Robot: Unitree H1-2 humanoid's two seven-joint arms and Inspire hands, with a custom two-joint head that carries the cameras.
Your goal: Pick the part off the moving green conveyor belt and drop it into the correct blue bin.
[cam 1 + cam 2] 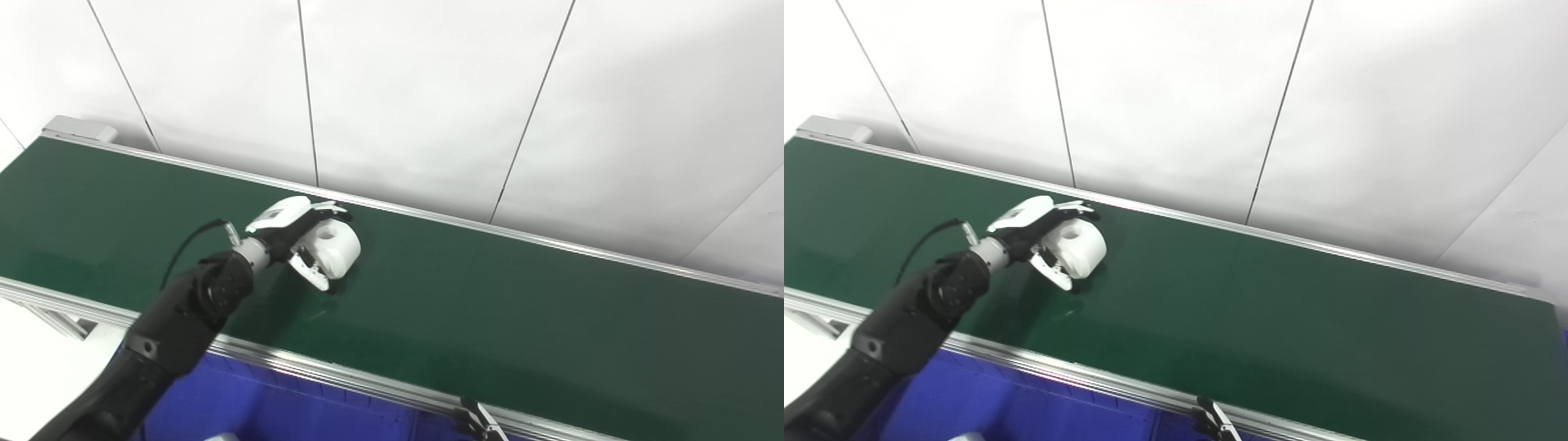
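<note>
A white cylindrical part (334, 246) with a hole in its end lies on the green conveyor belt (490, 306), left of the middle. My left hand (294, 233) reaches over the belt from the lower left. Its fingers reach over the part's far side and its thumb is spread along the near side, so it is open around the part, not yet shut on it. The part also shows in the right eye view (1081, 248). Only dark fingertips of my right hand (481, 422) show at the bottom edge, near the belt's front rail; whether it is open or shut cannot be told.
A blue bin (275, 407) sits below the belt's front rail (343, 376), with a white object (223, 437) barely showing inside at the picture's bottom. A white panelled wall (429, 92) stands right behind the belt's far rail.
</note>
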